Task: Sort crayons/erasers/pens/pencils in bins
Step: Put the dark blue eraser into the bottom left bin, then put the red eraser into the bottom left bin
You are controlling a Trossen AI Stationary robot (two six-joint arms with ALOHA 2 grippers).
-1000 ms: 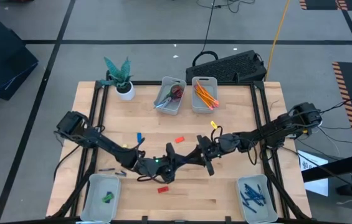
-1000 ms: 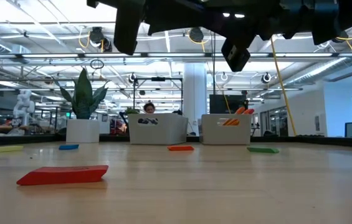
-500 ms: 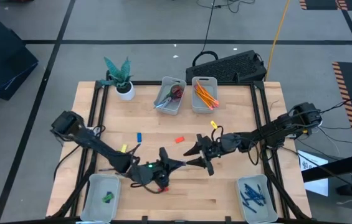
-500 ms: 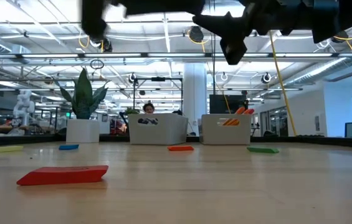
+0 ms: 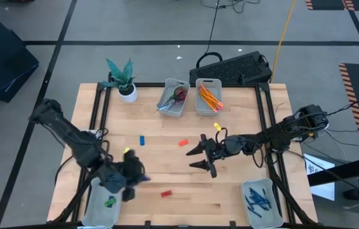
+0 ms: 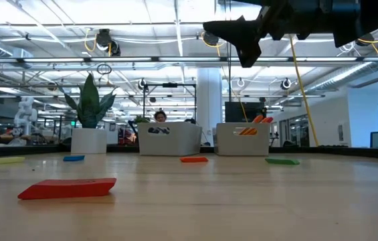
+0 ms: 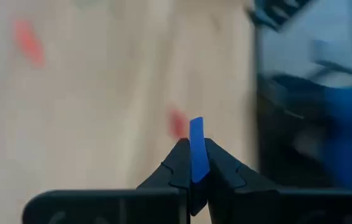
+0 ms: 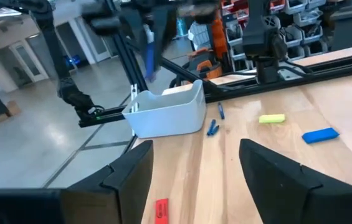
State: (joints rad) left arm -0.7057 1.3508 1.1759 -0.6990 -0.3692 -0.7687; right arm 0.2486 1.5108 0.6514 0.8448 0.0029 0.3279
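The fingers [image 7: 191,163] of the left gripper [image 5: 130,180] are clamped on a blue eraser [image 7: 197,148], which stands upright between the pads with its upper end clear above the tips. Seen from above, this gripper hangs at the near left of the desk [image 5: 230,197], just beside the inner rim of the near-left bin [image 5: 92,202], which already holds a green item [image 5: 110,202].

The right gripper [image 5: 203,157] hovers over the middle of the desk with its fingers [image 8: 281,169] spread apart and nothing between them.

Step in hand, as I judge it: carrying the held eraser to the near-left bin. The next move calls for bringing the left gripper squarely over the proper bin and letting go (the near-left one, which holds what looks like a green eraser).

Loose items remaining on the desk: a red eraser [image 5: 166,193] near the front centre, another red eraser [image 5: 182,142] and a blue eraser [image 5: 142,139] further back, and a yellow piece [image 5: 126,151] near the left arm. The near-right bin [image 5: 271,208] holds dark blue crayons [image 5: 256,200]; a far bin [image 5: 208,108] holds orange pencils [image 5: 208,97].
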